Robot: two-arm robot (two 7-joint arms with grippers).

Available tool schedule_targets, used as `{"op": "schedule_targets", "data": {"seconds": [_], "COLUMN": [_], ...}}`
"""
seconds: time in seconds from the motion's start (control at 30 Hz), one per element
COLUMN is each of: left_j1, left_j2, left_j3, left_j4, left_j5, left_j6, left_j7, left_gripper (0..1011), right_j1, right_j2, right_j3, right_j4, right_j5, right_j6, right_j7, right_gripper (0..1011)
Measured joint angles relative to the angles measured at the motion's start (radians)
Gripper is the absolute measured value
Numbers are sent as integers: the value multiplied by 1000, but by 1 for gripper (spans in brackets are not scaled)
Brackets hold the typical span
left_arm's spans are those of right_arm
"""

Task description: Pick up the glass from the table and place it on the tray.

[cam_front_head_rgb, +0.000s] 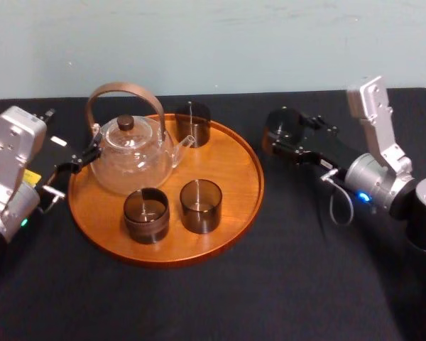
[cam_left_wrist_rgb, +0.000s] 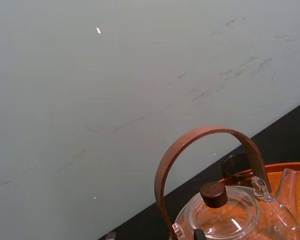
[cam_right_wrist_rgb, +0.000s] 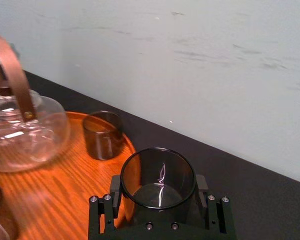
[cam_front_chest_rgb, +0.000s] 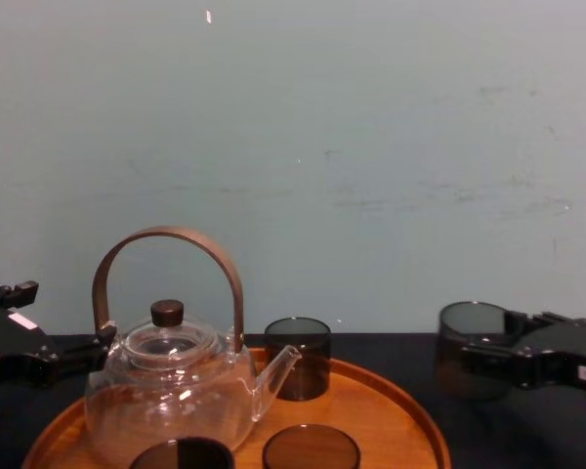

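Observation:
A smoky dark glass (cam_right_wrist_rgb: 157,175) sits between the two fingers of my right gripper (cam_right_wrist_rgb: 159,202), which is shut on it. In the head view this glass (cam_front_head_rgb: 279,128) and right gripper (cam_front_head_rgb: 282,141) are just right of the round orange-brown tray (cam_front_head_rgb: 250,202), over the black table (cam_front_head_rgb: 305,277). From the chest, the held glass (cam_front_chest_rgb: 467,342) hangs beside the tray's right rim (cam_front_chest_rgb: 425,430). My left gripper (cam_front_head_rgb: 82,160) rests open at the tray's left edge, next to the clear teapot (cam_front_head_rgb: 131,160).
Three more dark glasses stand on the tray: one at the back (cam_front_head_rgb: 192,122), two at the front (cam_front_head_rgb: 201,206) (cam_front_head_rgb: 146,215). The teapot's tall brown handle (cam_front_head_rgb: 121,91) arches over the tray's left half. Bare wood shows on the tray's right side.

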Motion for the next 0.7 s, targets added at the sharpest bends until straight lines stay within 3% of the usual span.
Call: {"op": "schedule_targets", "data": {"seconds": [0.7], "left_j1": [0], "left_j2": [0], "left_j3": [0], "left_j4": [0], "left_j5": [0], "left_j6": [0], "left_j7": [0], "left_gripper": [1009], "right_j1": [24], "right_j2": [-51], "right_j3": [-93], "right_j4": [26], "right_j5": [-20], "right_j6": [-8], "right_j7": [13], "right_gripper": [883]}}
